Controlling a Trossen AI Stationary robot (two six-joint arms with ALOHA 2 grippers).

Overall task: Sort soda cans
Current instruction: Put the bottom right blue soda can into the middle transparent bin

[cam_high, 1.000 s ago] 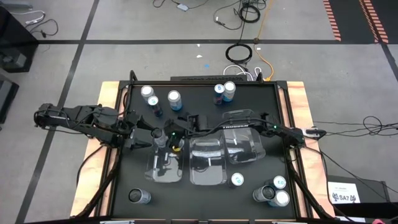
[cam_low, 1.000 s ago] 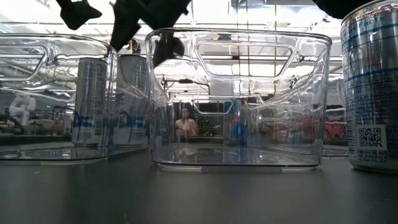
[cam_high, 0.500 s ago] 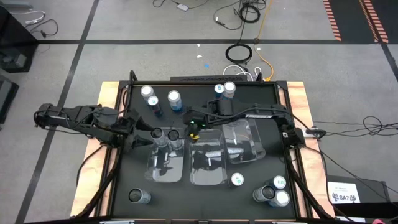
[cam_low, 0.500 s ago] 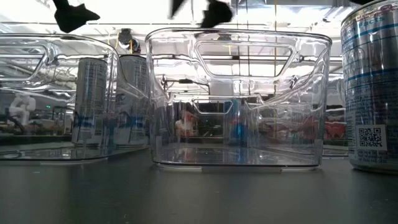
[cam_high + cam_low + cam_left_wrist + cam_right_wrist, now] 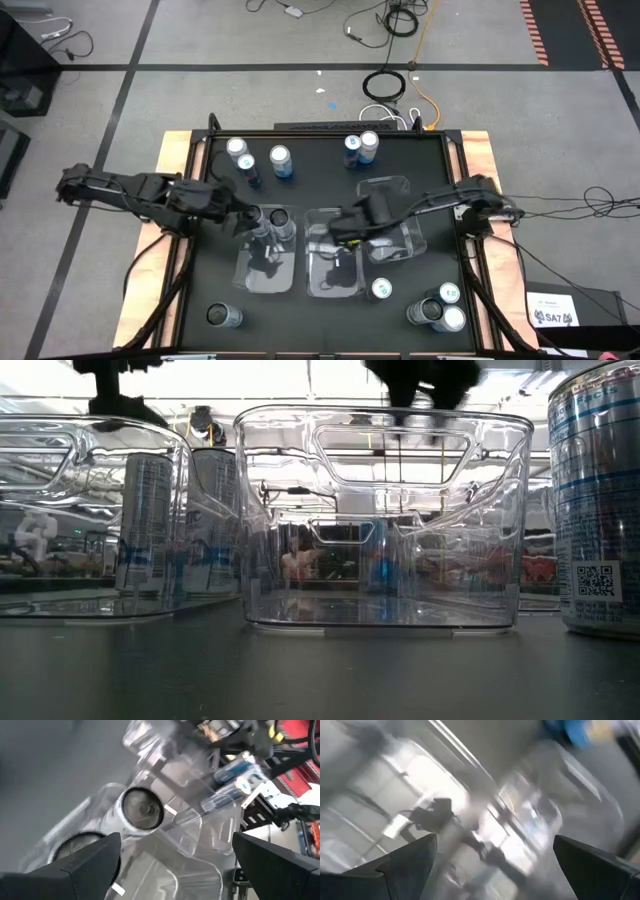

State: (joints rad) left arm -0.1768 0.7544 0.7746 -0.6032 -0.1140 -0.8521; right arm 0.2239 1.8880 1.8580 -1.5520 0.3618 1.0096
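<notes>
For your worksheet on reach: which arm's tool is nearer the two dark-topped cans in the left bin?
Left. The left tool hangs beside those cans; the right tool is over the middle bin.

The left arm reaches in from its own side, elbow bent, its wrist level with the right arm's. The left gripper (image 5: 243, 215) hangs with fingers (image 5: 75, 870) spread wide, holding nothing. The right arm stretches across toward it; the right gripper (image 5: 338, 232) is also spread wide and empty, well apart from the left gripper.
</notes>
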